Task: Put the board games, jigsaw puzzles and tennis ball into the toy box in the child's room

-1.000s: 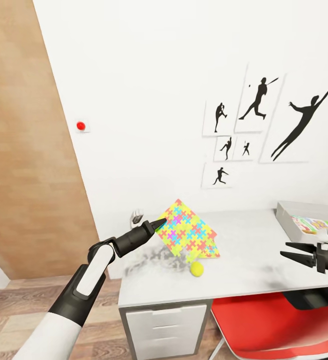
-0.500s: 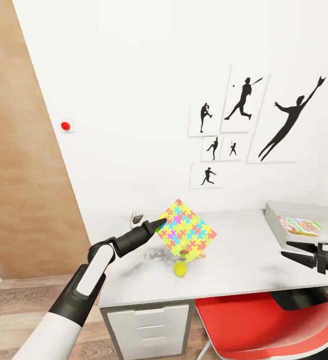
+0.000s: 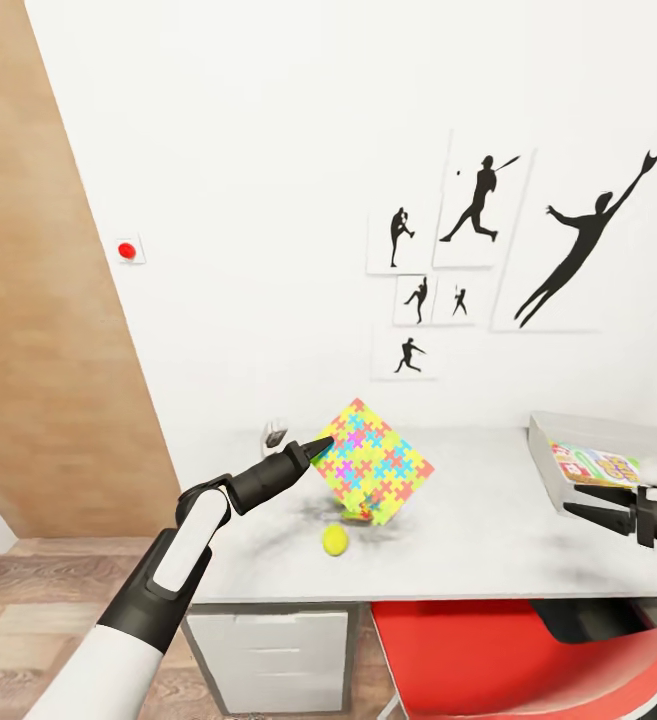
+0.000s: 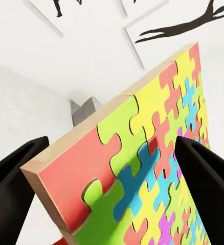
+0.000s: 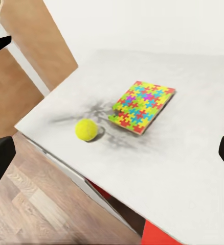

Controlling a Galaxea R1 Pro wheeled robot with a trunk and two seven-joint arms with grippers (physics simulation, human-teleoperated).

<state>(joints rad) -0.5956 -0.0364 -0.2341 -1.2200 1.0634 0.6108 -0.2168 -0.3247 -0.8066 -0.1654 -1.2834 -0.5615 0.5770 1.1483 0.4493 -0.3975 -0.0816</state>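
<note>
Left gripper: clamped on a corner of a colourful jigsaw puzzle, holding it lifted and tilted above the table; the left wrist view shows the black fingers on either side of the puzzle board
Right gripper: at 3 o'clock in the head view, fingers spread apart with nothing between them, hovering just in front of the toy box
Second jigsaw puzzle: lying flat on the table, seen from the right wrist camera; in the head view it sits mostly hidden behind the held one
Tennis ball: yellow-green, resting on the table near its front edge, at 6 o'clock from the held puzzle; in the right wrist view the ball lies near the flat puzzle, not touching it
Toy box: light grey tray at the table's 3 o'clock end, with a printed board game lying inside
Table: pale grey top, white drawers underneath
Chair: red seat tucked under the table front
Wall: white, with black baseball-player silhouettes at 1 o'clock
</note>
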